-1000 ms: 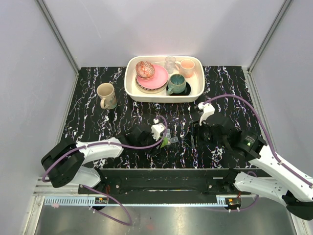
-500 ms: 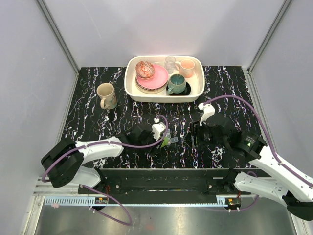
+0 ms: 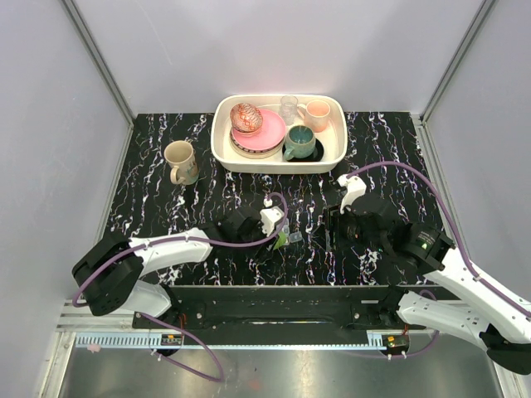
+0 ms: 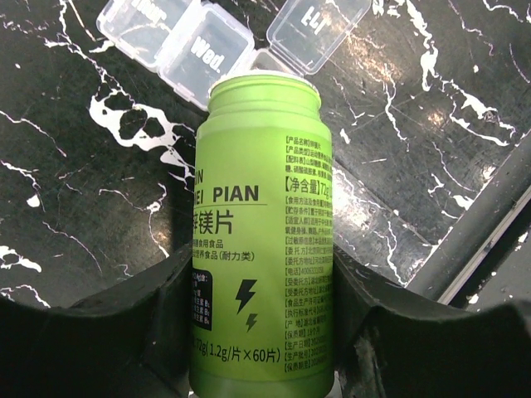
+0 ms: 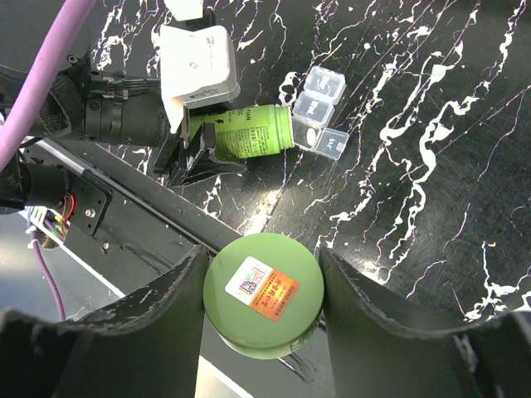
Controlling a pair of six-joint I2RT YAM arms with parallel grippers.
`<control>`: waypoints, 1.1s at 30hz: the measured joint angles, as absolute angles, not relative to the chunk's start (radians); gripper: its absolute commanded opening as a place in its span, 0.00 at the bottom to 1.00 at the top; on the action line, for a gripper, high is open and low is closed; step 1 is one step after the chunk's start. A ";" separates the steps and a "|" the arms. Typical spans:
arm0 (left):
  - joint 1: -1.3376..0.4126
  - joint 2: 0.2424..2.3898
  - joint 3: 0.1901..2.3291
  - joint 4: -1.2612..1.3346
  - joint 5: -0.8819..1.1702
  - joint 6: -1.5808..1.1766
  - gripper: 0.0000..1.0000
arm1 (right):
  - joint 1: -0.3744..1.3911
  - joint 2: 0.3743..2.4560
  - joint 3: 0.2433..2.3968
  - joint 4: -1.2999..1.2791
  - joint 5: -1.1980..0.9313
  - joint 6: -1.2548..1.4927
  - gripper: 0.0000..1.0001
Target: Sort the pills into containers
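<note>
My left gripper (image 4: 261, 332) is shut on a green bottle (image 4: 261, 232), which lies tilted with its open mouth at the edge of the containers (image 4: 191, 41). These are a short strip of clear compartments, one marked "Wed.", with a lid (image 4: 319, 29) flipped open. No pills show in any view. My right gripper (image 5: 264, 290) is shut on the bottle's round green cap (image 5: 264, 294), held above the table's near edge. In the right wrist view the bottle (image 5: 249, 133) points at the containers (image 5: 318, 108). From above, both grippers (image 3: 278, 236) (image 3: 332, 228) sit near the front centre.
A white tray (image 3: 222, 149) at the back holds a pink plate, mugs and a glass. A beige mug (image 3: 180, 162) stands at the back left. A black rail (image 3: 274, 298) runs along the table's near edge.
</note>
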State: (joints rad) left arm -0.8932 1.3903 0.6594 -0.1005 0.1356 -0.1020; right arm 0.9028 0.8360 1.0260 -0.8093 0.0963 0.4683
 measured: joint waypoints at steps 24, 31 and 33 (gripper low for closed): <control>-0.894 1.423 0.723 -0.210 0.126 -0.102 0.00 | 0.903 0.810 1.014 -0.809 0.097 0.469 0.00; -0.894 1.429 0.752 -0.247 0.125 -0.102 0.00 | 0.903 0.809 1.014 -0.810 0.097 0.469 0.00; -0.894 1.439 0.769 -0.260 0.125 -0.101 0.00 | 0.903 0.805 1.014 -0.810 0.097 0.469 0.00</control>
State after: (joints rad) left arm -0.8944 1.4387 0.7689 -0.2604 0.1246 -0.1013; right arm 0.9028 0.8051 1.0138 -0.8101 0.0971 0.4690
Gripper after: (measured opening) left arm 0.561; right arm 0.578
